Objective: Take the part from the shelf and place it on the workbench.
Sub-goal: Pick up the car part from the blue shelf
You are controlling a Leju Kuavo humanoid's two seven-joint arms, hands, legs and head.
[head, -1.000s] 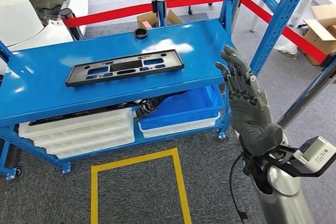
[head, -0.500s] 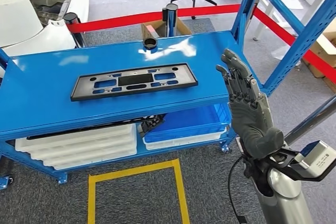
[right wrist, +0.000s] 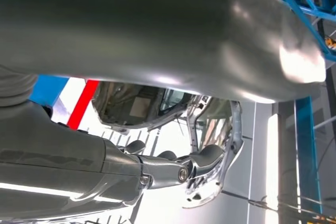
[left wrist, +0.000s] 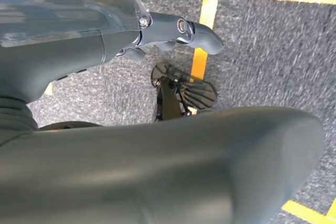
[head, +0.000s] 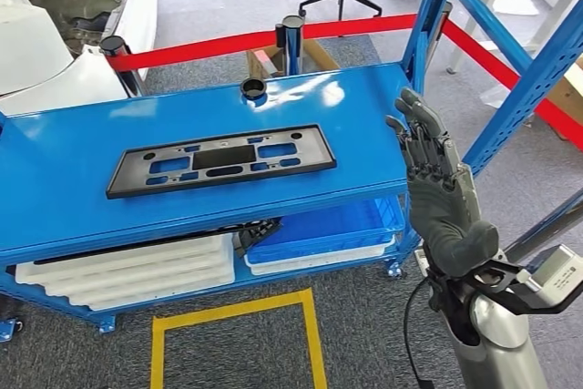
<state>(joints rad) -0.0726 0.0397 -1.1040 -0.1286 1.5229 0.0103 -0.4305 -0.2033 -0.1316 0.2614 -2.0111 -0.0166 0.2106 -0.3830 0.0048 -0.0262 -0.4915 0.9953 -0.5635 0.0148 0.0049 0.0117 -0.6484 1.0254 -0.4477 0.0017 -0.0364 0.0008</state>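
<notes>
A long flat black part [head: 219, 159] with several cut-outs lies across the top of the blue workbench [head: 62, 198]. My right hand [head: 440, 193] is raised beside the bench's right end, fingers spread and pointing up, holding nothing. It is well to the right of the part and does not touch it. The right wrist view shows the same hand [right wrist: 118, 35] with its fingers [right wrist: 166, 169] apart. My left hand [left wrist: 118, 156] hangs over grey carpet, its fingers [left wrist: 178, 27] extended and empty.
A small black ring [head: 252, 88] sits at the bench's far edge. The lower shelf holds white trays [head: 130, 271] and a blue bin [head: 330, 225]. A blue rack upright [head: 522, 79] stands right of my hand. Red barrier tape [head: 192, 47] runs behind, and a yellow floor square [head: 310, 325] lies in front.
The whole picture has shifted, so the camera has moved and the bench now sits lower and nearer. My right hand stays raised and empty, slightly further right.
</notes>
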